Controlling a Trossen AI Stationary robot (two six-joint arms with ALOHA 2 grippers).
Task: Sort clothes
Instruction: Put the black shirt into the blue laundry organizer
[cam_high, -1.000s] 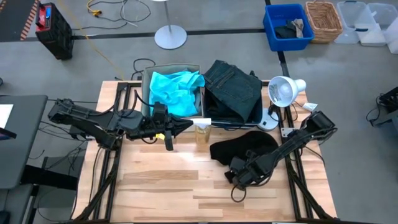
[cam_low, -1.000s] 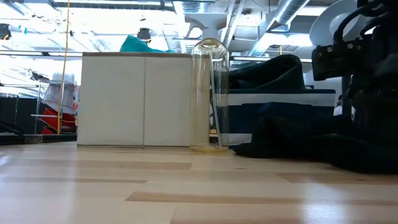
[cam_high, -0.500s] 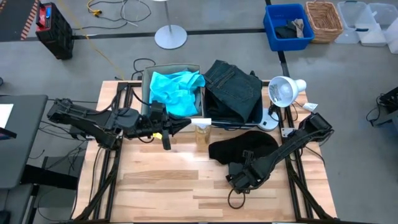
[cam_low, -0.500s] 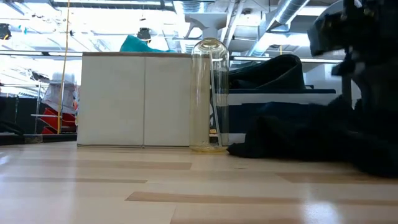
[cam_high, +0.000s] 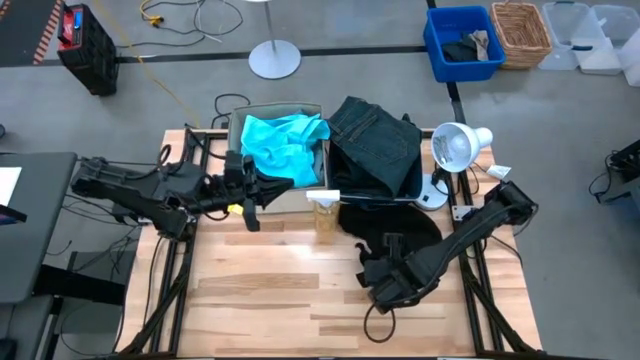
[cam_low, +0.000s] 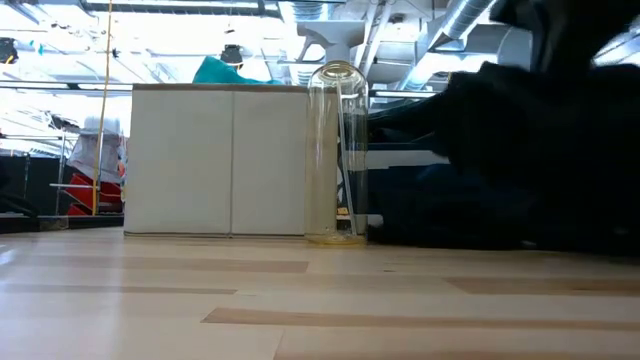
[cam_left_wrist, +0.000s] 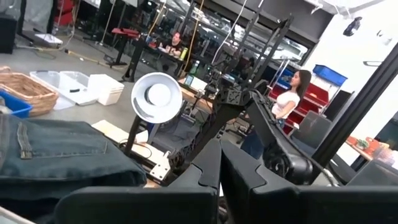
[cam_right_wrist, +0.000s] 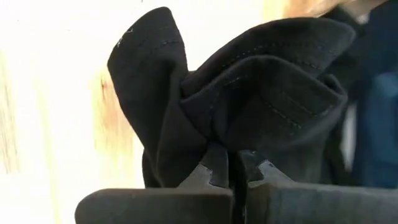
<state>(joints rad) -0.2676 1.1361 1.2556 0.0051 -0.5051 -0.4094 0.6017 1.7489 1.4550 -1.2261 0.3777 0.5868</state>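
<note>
The black garment (cam_high: 388, 232) is bunched on the table just in front of the navy box (cam_high: 412, 190), which holds the dark jeans (cam_high: 375, 148). My right gripper (cam_high: 376, 262) is shut on the black garment, which fills the right of the low view (cam_low: 545, 150). The turquoise top (cam_high: 283, 146) lies in the beige box (cam_high: 236, 150). My left gripper (cam_high: 287, 187) is shut and empty, at the beige box's near side. The pale blue cloth is out of view. My right gripper pinches a bunched fold of the black garment (cam_right_wrist: 219, 138) between its two fingers, several layers thick. The fingers come slanting from the table's near right side. The held folds stand up above the fingers, and the rest of the garment trails toward the navy box.
A clear spray bottle (cam_high: 325, 212) stands on the table between the two boxes' near corners, close to both grippers. A white desk lamp (cam_high: 455, 146) stands at the far right. Bare wood (cam_high: 280, 290) lies toward the near edge.
My right gripper has risen and gone toward the far edge with the black garment. The garment has gathered into a taller bunch against the navy box. My left gripper has drawn back toward the table's left edge.
</note>
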